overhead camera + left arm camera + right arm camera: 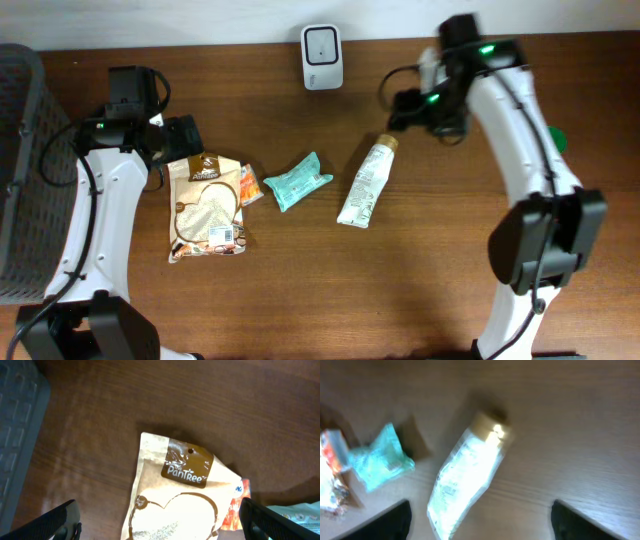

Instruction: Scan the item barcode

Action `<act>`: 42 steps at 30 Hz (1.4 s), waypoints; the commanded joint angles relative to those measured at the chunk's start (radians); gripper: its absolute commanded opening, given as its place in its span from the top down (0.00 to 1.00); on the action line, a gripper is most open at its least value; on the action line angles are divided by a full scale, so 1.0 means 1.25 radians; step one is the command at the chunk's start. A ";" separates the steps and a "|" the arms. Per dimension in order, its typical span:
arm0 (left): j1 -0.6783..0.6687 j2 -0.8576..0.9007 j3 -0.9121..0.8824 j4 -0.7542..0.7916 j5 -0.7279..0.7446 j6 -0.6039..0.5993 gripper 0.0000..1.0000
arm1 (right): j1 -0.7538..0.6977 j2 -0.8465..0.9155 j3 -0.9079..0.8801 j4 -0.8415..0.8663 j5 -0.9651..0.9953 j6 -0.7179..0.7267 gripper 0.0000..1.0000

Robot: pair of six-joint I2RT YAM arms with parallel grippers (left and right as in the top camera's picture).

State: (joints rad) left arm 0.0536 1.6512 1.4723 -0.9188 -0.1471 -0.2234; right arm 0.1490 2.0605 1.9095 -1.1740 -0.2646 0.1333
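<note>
approach to the item is judged to be the step in hand, since nothing has been lifted yet. the right gripper (480,510) is seen with its fingers spread wide and nothing pinched between them, hung above the white tube (470,475), which is laid flat on the wooden table (450,290) with its gold cap pointed toward the far edge. the scanner (322,57) is stood upright at that far edge, well apart from the tube. the left gripper (160,512) is likewise spread wide and empty, held over the top of the brown snack bag (175,495), beside which a small orange packet (249,185) and a teal packet (298,181) are laid; a dark basket (20,150) is set at the left edge. the tube is judged the likely pick. a lowering of the right gripper is called for next, so that the tube is straddled, then a gentle closing, as the tube looks soft, and a lift with the barcode turned toward the scanner. where the barcode is printed cannot be told, the wrist view being blurred.
</note>
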 commanded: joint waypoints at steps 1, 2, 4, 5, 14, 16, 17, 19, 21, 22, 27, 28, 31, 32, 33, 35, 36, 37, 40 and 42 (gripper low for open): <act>0.001 -0.003 0.012 0.001 -0.006 0.016 0.01 | 0.073 0.007 -0.105 0.146 -0.006 -0.027 0.33; 0.001 -0.003 0.012 0.001 -0.006 0.016 0.01 | 0.087 0.007 -0.129 0.189 0.008 -0.026 0.36; 0.001 -0.003 0.012 0.001 -0.006 0.016 0.01 | 0.111 0.008 -0.168 0.258 0.033 -0.026 0.43; 0.001 -0.003 0.012 0.001 -0.006 0.016 0.01 | 0.121 0.009 -0.185 0.285 0.044 -0.025 0.48; 0.001 -0.003 0.012 0.001 -0.006 0.016 0.01 | 0.115 0.033 -0.278 0.319 0.121 0.035 0.63; 0.001 -0.003 0.012 0.001 -0.006 0.016 0.01 | 0.098 0.032 -0.277 0.300 0.135 0.036 0.63; 0.001 -0.003 0.012 0.001 -0.006 0.016 0.01 | 0.085 0.032 -0.276 0.284 0.138 0.036 0.63; 0.001 -0.003 0.012 0.001 -0.006 0.016 0.01 | 0.053 0.032 -0.269 0.244 0.137 0.061 0.59; 0.001 -0.003 0.012 0.001 -0.006 0.016 0.01 | 0.017 0.032 -0.255 0.191 0.137 0.087 0.58; 0.001 -0.003 0.012 0.001 -0.006 0.016 0.01 | -0.001 0.032 -0.247 0.162 0.134 0.090 0.58; 0.001 -0.003 0.012 0.001 -0.006 0.016 0.01 | -0.068 0.021 -0.170 -0.055 0.111 0.058 0.58; 0.001 -0.003 0.012 0.001 -0.006 0.016 0.01 | -0.069 0.016 -0.150 -0.094 0.101 0.032 0.57; 0.001 -0.003 0.012 0.001 -0.006 0.016 0.01 | -0.052 -0.012 -0.092 -0.200 0.091 -0.023 0.57; 0.001 -0.003 0.012 0.001 -0.006 0.016 0.01 | -0.041 -0.024 -0.081 -0.234 0.092 -0.045 0.58; 0.001 -0.003 0.012 0.001 -0.006 0.016 0.01 | -0.031 -0.037 -0.078 -0.262 0.092 -0.059 0.57; 0.001 -0.003 0.012 0.001 -0.006 0.016 0.01 | -0.012 -0.047 -0.078 -0.310 0.095 -0.060 0.53; 0.001 -0.003 0.012 0.001 -0.006 0.016 0.01 | -0.002 -0.047 -0.080 -0.334 0.098 -0.060 0.53; 0.001 -0.003 0.012 0.001 -0.006 0.016 0.01 | 0.005 -0.047 -0.086 -0.347 0.109 -0.059 0.53; 0.001 -0.003 0.012 0.001 -0.006 0.016 0.01 | 0.029 -0.047 -0.130 -0.366 0.143 -0.059 0.52; 0.001 -0.003 0.012 0.001 -0.006 0.016 0.01 | 0.042 -0.047 -0.175 -0.358 0.153 -0.058 0.51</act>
State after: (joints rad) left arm 0.0536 1.6512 1.4723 -0.9195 -0.1474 -0.2234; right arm 0.1799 2.0155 1.7634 -1.6260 -0.1196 0.0742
